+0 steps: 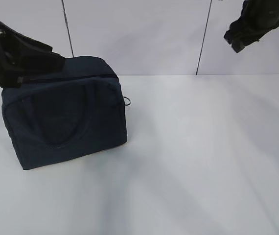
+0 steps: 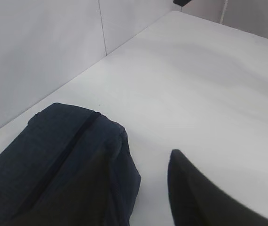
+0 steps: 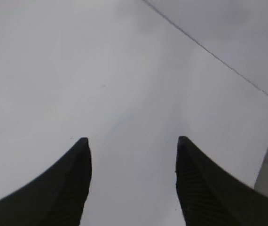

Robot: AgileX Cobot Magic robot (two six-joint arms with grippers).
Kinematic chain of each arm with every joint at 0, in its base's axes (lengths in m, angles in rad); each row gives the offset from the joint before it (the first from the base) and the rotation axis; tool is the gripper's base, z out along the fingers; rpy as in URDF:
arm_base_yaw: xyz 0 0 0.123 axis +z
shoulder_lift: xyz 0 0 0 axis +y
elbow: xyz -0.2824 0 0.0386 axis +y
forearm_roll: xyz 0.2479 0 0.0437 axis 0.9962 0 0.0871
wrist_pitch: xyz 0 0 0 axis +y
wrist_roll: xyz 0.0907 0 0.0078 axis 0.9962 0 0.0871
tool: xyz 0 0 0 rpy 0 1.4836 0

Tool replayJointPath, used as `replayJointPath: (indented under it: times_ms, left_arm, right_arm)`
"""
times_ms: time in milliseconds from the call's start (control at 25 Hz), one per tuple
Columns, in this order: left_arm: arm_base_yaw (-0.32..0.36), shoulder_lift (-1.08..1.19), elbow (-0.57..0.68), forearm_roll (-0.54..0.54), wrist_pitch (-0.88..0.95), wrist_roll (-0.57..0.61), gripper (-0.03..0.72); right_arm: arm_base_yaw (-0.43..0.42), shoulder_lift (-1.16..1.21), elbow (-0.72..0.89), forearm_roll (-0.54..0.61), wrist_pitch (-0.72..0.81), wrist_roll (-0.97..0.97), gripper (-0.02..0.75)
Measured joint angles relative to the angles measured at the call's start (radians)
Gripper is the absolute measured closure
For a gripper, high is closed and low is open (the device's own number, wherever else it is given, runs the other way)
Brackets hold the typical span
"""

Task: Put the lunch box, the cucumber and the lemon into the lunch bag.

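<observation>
One zipped lunch bag (image 1: 66, 117) under the left gripper (image 1: 19, 58), state unclear; right gripper (image 3: 131, 141) spread wide.

Right gripper (image 3: 131, 141): two dark fingers (image 3: 73, 188) enter from the lower edge, tips spread well apart with a wide gap between them. Nothing sits between the jaws. Below lies a white table (image 3: 101, 70), its far edge running diagonally across the upper right. A pale wall (image 3: 228, 28) stands beyond that edge.
</observation>
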State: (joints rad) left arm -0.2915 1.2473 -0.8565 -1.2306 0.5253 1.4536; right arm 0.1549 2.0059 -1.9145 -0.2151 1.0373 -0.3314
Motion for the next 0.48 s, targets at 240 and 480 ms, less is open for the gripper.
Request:
replayJointPath:
  times_ms: [240, 480]
  left_arm:
    - [0.000, -0.002, 0.000, 0.002, -0.004, 0.000, 0.382]
    - [0.000, -0.021, 0.000, 0.006, -0.010, -0.002, 0.382]
  right_arm:
    - [-0.003, -0.034, 0.000, -0.136, 0.015, 0.309, 0.299]
    - [-0.003, -0.172, 0.000, -0.082, 0.027, 0.300, 0.299]
